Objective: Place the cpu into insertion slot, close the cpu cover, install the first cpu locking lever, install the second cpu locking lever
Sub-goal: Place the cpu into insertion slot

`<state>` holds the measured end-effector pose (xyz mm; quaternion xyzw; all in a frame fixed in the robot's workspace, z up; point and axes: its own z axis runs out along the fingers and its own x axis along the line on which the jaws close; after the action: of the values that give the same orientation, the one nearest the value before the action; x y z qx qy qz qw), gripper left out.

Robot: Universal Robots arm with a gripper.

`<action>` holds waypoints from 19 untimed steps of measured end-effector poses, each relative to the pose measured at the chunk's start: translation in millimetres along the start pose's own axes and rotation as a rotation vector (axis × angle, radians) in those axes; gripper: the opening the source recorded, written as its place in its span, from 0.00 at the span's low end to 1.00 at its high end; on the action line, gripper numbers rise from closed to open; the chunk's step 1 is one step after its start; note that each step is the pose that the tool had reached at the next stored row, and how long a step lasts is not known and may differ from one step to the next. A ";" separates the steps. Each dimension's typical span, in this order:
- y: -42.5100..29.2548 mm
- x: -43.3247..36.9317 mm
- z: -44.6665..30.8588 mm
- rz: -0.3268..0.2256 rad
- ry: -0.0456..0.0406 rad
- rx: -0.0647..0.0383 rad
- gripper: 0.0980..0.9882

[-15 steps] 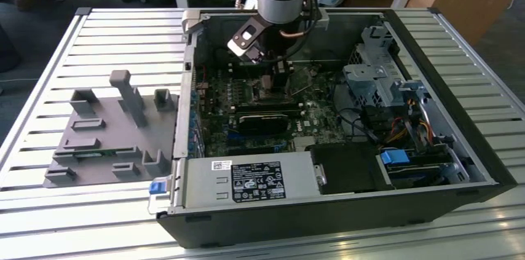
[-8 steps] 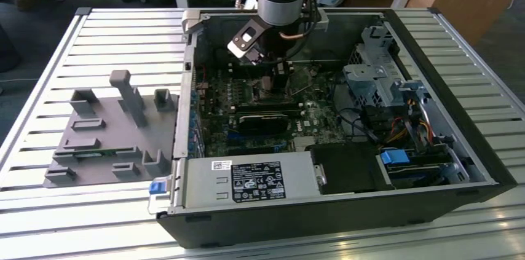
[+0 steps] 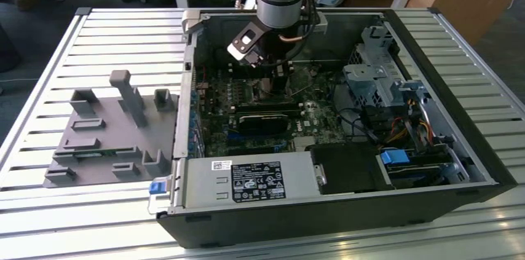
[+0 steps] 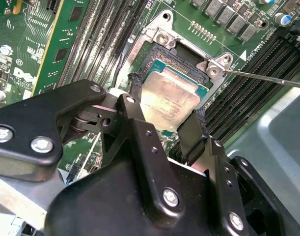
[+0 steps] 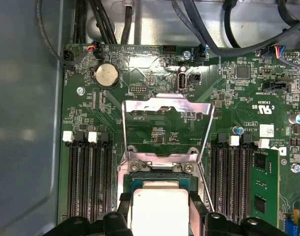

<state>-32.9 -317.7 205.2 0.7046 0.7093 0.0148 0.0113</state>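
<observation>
Second wrist view has the tool point(image 4: 164, 101) clamped on the cpu point(image 4: 174, 96), one black finger point(image 4: 135, 98) against each of two opposite edges. The chip is directly over the insertion slot point(image 4: 157, 53), inside its metal frame. I cannot tell whether it is fully seated or a touch above the slot's floor.

In the first wrist view the cpu cover point(image 5: 164, 107) stands swung up at the far side of the slot, hinged at the frame edge. A thin locking lever point(image 4: 267, 78) juts out beside the slot, across the memory slots point(image 4: 248, 93).

The main risk, as I judge it, is a skewed drop. If the chip is tilted or slightly turned against the slot's walls, one corner could ride up on the rim and the contacts beneath could be bent. The fingers sit close to the slot's black walls, so parting them might snag the rim and drag the chip sideways. A knock to the circuit board point(image 5: 238, 113) could also tip the raised cover down onto the fingers.
</observation>
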 end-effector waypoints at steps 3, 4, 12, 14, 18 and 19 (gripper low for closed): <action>-0.2 0.0 2.1 0.000 -0.0003 0.000 0.50; -0.2 0.0 2.6 0.000 -0.0004 0.000 0.50; -1.2 0.0 4.9 0.000 -0.0005 0.000 0.50; -1.3 0.0 5.6 0.000 -0.0010 0.000 0.50; -1.6 0.0 6.6 0.000 -0.0010 0.000 0.50; -1.6 0.0 6.9 0.000 -0.0009 0.000 0.50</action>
<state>-34.3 -317.7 198.3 0.7047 0.7093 0.0145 0.0116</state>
